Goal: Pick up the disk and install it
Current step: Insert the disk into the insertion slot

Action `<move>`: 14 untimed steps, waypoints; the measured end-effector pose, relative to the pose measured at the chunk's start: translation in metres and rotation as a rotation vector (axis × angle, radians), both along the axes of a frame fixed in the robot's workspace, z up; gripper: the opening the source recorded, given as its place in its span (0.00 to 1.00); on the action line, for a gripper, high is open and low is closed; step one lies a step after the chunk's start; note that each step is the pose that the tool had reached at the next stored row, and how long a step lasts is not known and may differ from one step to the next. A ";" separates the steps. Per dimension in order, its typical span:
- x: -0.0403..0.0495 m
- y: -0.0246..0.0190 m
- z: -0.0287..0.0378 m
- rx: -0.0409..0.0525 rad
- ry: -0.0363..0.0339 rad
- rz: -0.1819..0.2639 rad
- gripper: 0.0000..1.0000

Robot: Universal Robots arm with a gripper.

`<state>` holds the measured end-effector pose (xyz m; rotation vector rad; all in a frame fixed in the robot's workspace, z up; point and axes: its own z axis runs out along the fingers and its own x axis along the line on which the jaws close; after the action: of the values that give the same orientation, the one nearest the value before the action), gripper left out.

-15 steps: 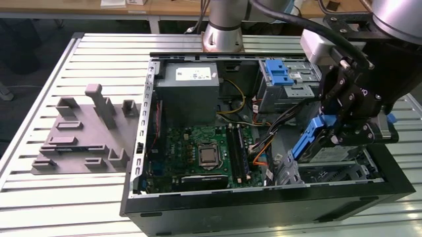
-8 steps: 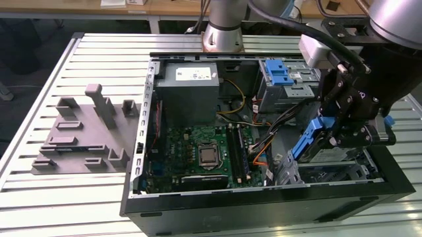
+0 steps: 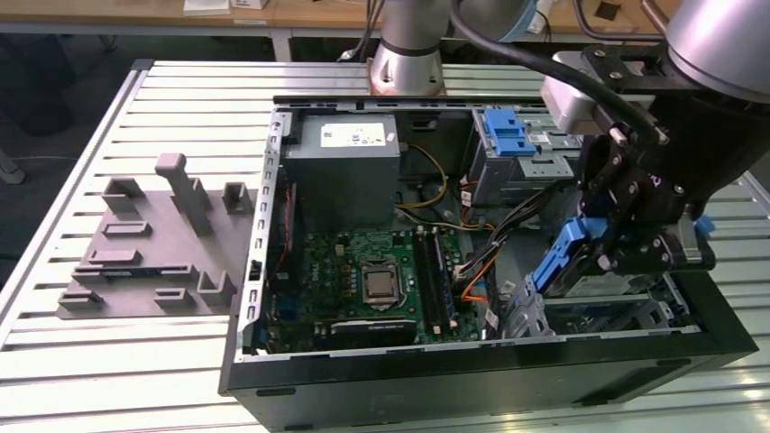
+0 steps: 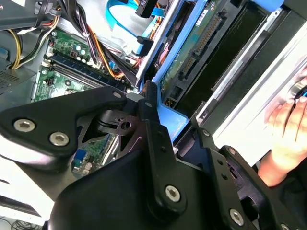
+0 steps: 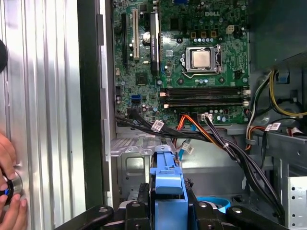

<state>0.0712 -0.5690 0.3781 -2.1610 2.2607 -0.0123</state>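
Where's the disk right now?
The disk is clamped in the gripper at the exterior view's right, at the metal drive cage inside the open computer case, right of the motherboard.

Disk (image 3: 558, 262) in claw (image 3: 623, 262) at drive cage (image 3: 608, 317), motherboard (image 3: 367, 280) on exterior view's left
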 end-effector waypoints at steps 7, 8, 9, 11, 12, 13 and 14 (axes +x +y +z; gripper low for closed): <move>0.0000 -0.0001 -0.0042 0.0000 0.0000 0.000 0.36; 0.0000 -0.0002 -0.0048 0.0000 0.0000 0.000 0.36; 0.0000 -0.0002 -0.0054 -0.0001 0.0000 0.000 0.36; 0.0000 -0.0003 -0.0066 -0.0001 0.0000 0.000 0.36; 0.0000 -0.0003 -0.0072 -0.0001 0.0001 0.000 0.36; 0.0000 -0.0003 -0.0078 0.0000 0.0000 0.000 0.36; 0.0000 -0.0004 -0.0084 0.0000 0.0000 0.000 0.36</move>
<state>0.0712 -0.5694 0.3697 -2.1610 2.2607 -0.0122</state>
